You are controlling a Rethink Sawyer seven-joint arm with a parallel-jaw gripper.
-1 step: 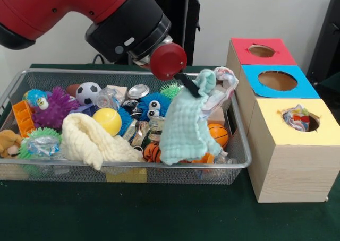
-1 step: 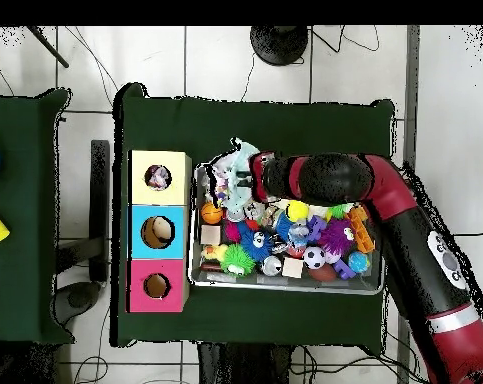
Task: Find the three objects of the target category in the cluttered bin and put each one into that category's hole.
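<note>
Dark green cloth covers the desk [image 1: 159,214], which carries a wire mesh bin [image 1: 79,172] crammed with small toys. Just beside the bin stands a wooden box with three holes on top: the red hole [image 1: 261,51] farthest away, the blue hole [image 1: 277,80] in the middle and the yellow hole [image 1: 300,119] nearest, with a patterned cloth [image 1: 297,119] already showing inside it. A red and black arm [image 1: 79,13] reaches down over the bin's box-side end. Its gripper [image 1: 187,85] is closed on the top of a pale mint green cloth [image 1: 186,127], which hangs lifted above the toys together with a patterned white cloth [image 1: 226,82]. Among the clutter lie a cream cloth [image 1: 90,140], a yellow ball [image 1: 108,120], a small soccer ball [image 1: 87,92], a purple spiky ball [image 1: 56,108] and an orange basketball [image 1: 218,135].
</note>
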